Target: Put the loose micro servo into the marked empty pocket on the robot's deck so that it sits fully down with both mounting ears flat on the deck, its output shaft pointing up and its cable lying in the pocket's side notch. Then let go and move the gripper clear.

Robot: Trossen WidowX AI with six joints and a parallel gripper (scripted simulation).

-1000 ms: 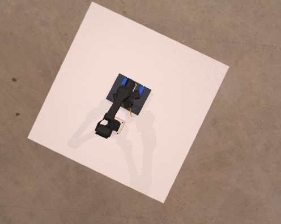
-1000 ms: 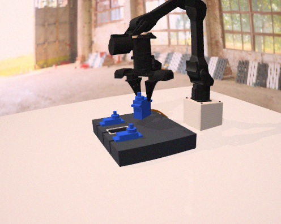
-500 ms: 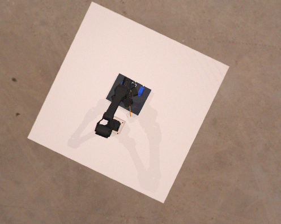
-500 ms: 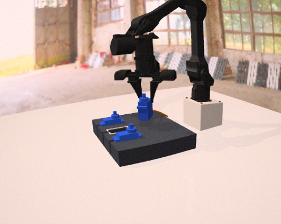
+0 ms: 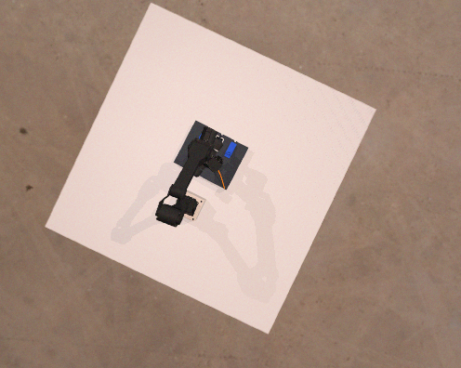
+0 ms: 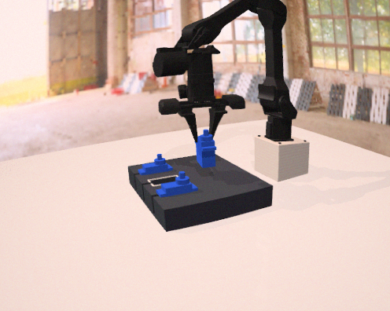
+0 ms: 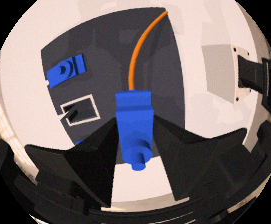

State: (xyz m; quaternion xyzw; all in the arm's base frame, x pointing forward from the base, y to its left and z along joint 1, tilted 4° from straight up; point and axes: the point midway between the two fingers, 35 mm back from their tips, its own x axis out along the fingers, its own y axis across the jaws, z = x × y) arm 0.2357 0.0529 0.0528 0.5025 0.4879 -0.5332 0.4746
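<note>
Micro servo (image 6: 205, 151) is pinched between the fingers (image 6: 192, 126); only the wrist view shows its orange cable (image 7: 140, 46).

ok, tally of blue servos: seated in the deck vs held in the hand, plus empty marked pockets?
Seated servos: 2
Held servo in hand: 1
Empty marked pockets: 1
Total: 3 servos, 1 open pocket

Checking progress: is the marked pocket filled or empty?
Empty. The white-outlined pocket shows bare between two seated servos; the gripper holds the loose servo above the deck.
</note>
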